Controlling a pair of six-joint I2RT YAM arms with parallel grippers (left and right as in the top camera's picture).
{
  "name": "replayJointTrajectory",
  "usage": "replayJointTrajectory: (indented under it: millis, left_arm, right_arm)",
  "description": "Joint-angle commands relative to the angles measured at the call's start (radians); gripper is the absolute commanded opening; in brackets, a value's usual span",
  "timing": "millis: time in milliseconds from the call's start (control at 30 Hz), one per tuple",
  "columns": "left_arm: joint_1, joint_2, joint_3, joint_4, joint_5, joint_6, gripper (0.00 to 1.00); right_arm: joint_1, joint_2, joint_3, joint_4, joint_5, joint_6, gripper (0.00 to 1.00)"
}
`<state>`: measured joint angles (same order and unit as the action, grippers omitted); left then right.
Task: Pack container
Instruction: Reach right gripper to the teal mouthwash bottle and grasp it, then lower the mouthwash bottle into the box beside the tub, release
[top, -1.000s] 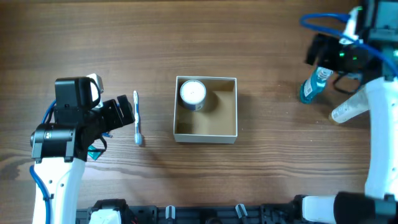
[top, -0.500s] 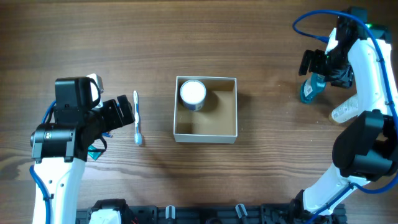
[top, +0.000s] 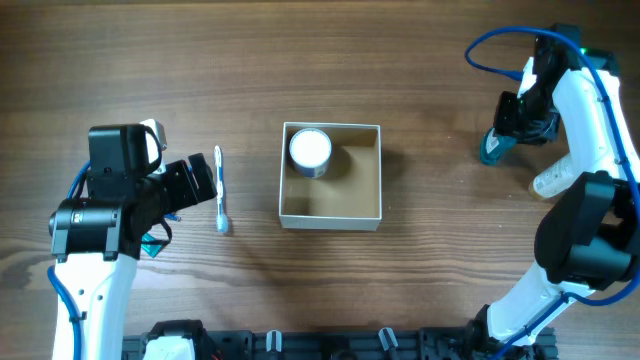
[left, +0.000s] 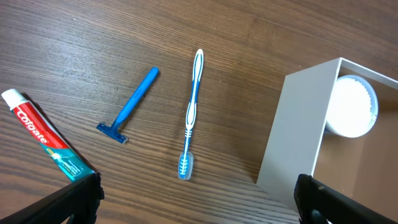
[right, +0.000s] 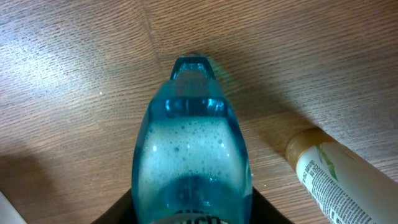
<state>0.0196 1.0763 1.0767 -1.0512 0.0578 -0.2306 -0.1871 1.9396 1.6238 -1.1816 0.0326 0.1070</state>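
The container (top: 331, 217), a square white-walled box with a tan inside, sits at the table's middle and holds a round white-lidded jar (top: 310, 150) in its back left corner. In the left wrist view the container (left: 298, 130) is at the right with the jar (left: 351, 107) inside. My right gripper (top: 512, 122) at the far right is shut on a blue liquid bottle (top: 492, 148). That bottle (right: 189, 155) fills the space between the dark fingers of the right gripper (right: 189, 211). My left gripper (top: 200, 180) stands open beside a blue-white toothbrush (top: 219, 190).
Lying on the wood near the toothbrush (left: 191, 112) are a blue razor (left: 134, 106) and a toothpaste tube (left: 46, 143). A white bottle with a tan cap (right: 336, 171) lies right of the blue bottle, and from overhead the white bottle (top: 555, 178) is near the right edge.
My right arm has come down over the blue bottle and its jaws have closed on it. The left arm and the things by it have not moved.
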Motion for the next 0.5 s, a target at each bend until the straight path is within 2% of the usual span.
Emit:
replayJointTrajectory:
  millis: [0,100,133,200,300,400,467]
  left_arm:
    - [-0.005,-0.001,0.019,-0.001,-0.006,-0.009,1.00]
    - [-0.005,-0.001,0.019,-0.001,-0.006,-0.009,1.00]
    - [-0.005,-0.001,0.019,-0.001,-0.006,-0.009,1.00]
    - [-0.005,-0.001,0.019,-0.001,-0.006,-0.009,1.00]
    - [-0.005,-0.001,0.019,-0.001,-0.006,-0.009,1.00]
    - [-0.005,-0.001,0.019,-0.001,-0.006,-0.009,1.00]
    - [-0.005,-0.001,0.019,-0.001,-0.006,-0.009,1.00]
  right_arm:
    - [-0.004,0.018,-0.016,0.003,-0.002,0.001,0.34]
    - [-0.003,0.011,-0.014,0.004,-0.003,0.001,0.20]
    - [-0.001,-0.001,-0.006,0.002,-0.003,0.001,0.18]
    - [0.015,-0.055,0.020,-0.013,-0.003,-0.002,0.05]
    - [0.085,-0.216,0.042,-0.053,-0.004,-0.002,0.04]
    - [0.221,-0.394,0.042,-0.107,-0.014,0.003,0.04]
    - [0.341,-0.491,0.042,-0.137,-0.024,0.063,0.04]
